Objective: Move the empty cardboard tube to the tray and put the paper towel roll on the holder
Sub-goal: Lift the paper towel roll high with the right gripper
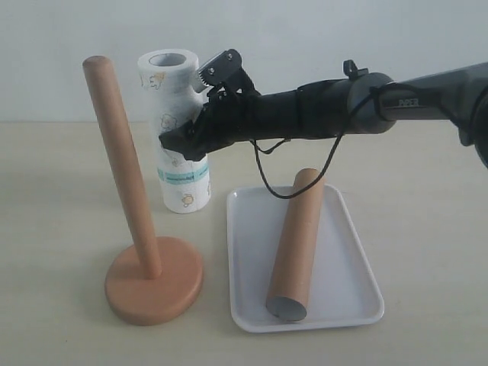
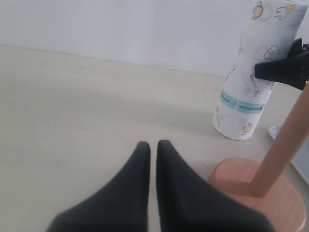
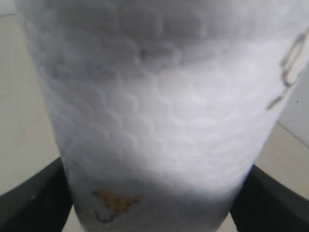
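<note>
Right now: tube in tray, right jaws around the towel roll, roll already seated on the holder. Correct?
Not seated. The paper towel roll stands on the table beside the holder, whose dowel is bare; the exterior view shows it. Rest is right.

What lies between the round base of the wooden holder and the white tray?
Only a bare strip of table separates the wooden holder from the white tray; they do not touch. The exterior view shows this.

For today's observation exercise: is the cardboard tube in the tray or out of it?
In: the cardboard tube lies lengthwise on the tray.
</note>
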